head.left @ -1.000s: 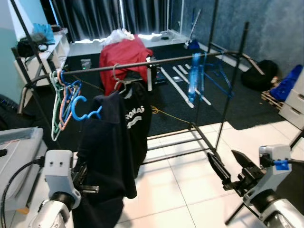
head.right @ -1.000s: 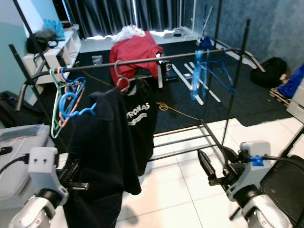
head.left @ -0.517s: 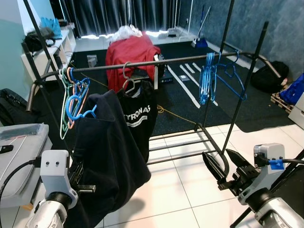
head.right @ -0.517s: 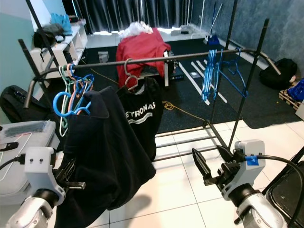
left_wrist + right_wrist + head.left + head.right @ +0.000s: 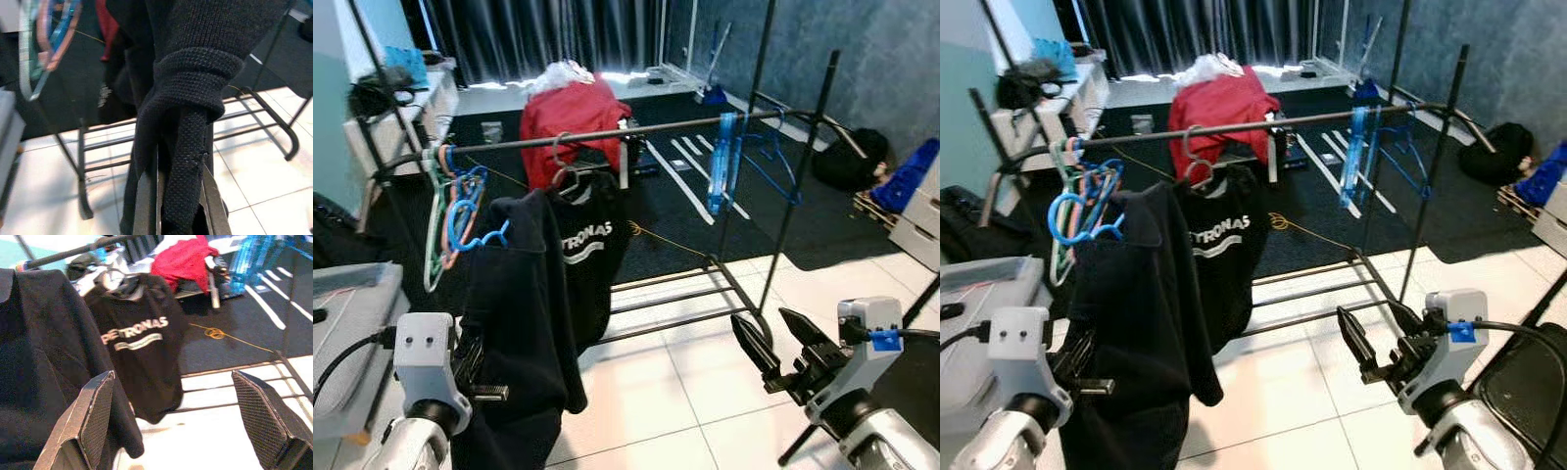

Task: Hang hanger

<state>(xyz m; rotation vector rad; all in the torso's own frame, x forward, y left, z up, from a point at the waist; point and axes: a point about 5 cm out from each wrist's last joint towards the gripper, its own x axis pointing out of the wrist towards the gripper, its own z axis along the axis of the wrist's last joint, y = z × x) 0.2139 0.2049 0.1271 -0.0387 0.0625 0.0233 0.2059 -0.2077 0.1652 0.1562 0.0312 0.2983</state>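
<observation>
The left gripper (image 5: pixel 178 215) pinched the soft, floppy dark garment (image 5: pixel 524 313), better lifted by its stiff blue hanger (image 5: pixel 475 227); the right gripper (image 5: pixel 773 343) stood spread

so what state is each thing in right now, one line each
left gripper: jaws shut on the dark garment's knit cuff
right gripper: jaws open, holding nothing
dark garment: on a blue hanger, off the rail
blue hanger: hook free, not yet on the rail
rail: level, carrying hangers
black printed t-shirt: hung on the rail
empty blue hangers: bunched, hanging from the rail
</observation>
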